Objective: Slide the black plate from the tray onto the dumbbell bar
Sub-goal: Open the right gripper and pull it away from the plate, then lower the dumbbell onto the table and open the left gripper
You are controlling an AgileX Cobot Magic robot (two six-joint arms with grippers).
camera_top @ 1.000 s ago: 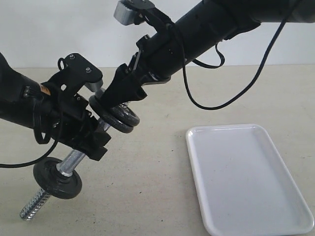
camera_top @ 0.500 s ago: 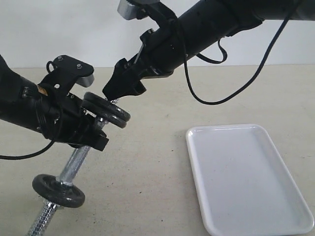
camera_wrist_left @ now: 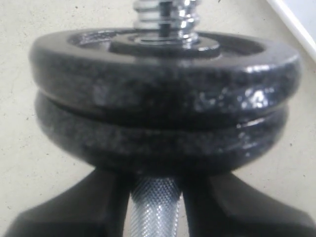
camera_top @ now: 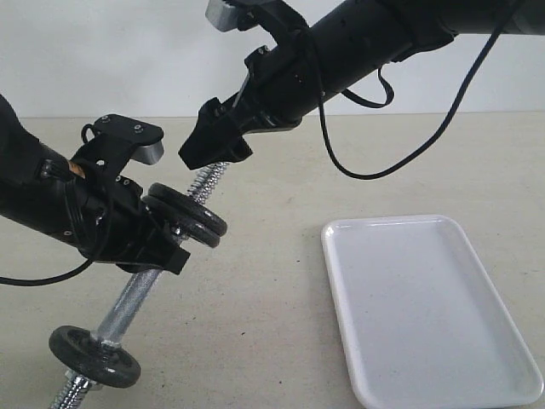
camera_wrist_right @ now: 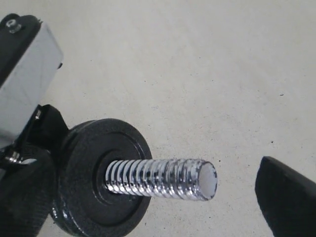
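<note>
1. The long chrome steel dumbbell bar (camera_top: pixel 136 294) is held tilted above the beige worktop (camera_top: pixel 272 324). Its lower end points to the near left and its coarse threaded end points up to the right.
2. The left jaws are clenched on the knurled middle of the bar. In the left wrist view, two black fingers (camera_wrist_left: pixel 74 207) press on either side of the knurled section (camera_wrist_left: pixel 154 207).
3. The small round matte-black iron plate (camera_top: pixel 192 209) is not on the tray. It is threaded on the bar, with the rod through its centre hole.
4. This plate lies flat against a second, like black disc (camera_top: pixel 174 228). The second disc sits directly on the left jaws. The left wrist view shows the plate (camera_wrist_left: pixel 163 69) as the outer one of the stacked pair, on the threaded-end side.
5. A third black disc (camera_top: pixel 94 356) sits near the lower end of the bar, well apart from the pair.
6. The right jaws stand apart and empty, just above the threaded end. In the right wrist view, the bar tip (camera_wrist_right: pixel 158 180) projects free from the plate (camera_wrist_right: pixel 84 163), and one black fingertip (camera_wrist_right: pixel 289 197) is near the tip without touching it.
7. The white glossy rectangular tray (camera_top: pixel 341 290) lies flat on the worktop at the right, well apart from the bar.
</note>
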